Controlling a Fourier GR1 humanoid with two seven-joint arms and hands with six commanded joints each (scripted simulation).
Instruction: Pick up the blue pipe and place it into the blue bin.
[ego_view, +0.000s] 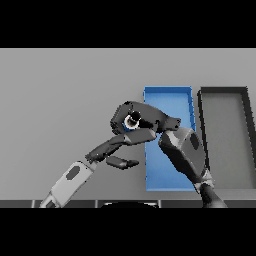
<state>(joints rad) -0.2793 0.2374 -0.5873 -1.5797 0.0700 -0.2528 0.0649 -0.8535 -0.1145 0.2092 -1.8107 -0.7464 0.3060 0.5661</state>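
The blue pipe (131, 121) appears to be clamped in the curled right hand (142, 120), held at the left rim of the blue bin (167, 95). If released here, it could be dropped onto the desk (60, 100) outside. The left hand (112, 149) is held nearby, fingers relaxed.

Most of the blue pipe (131, 126) is hidden inside the curled fingers of the dark right hand (142, 122); only a sliver, apparently blue, is seen. The blue rectangular bin's (167, 95) left wall is partly covered by the right arm.
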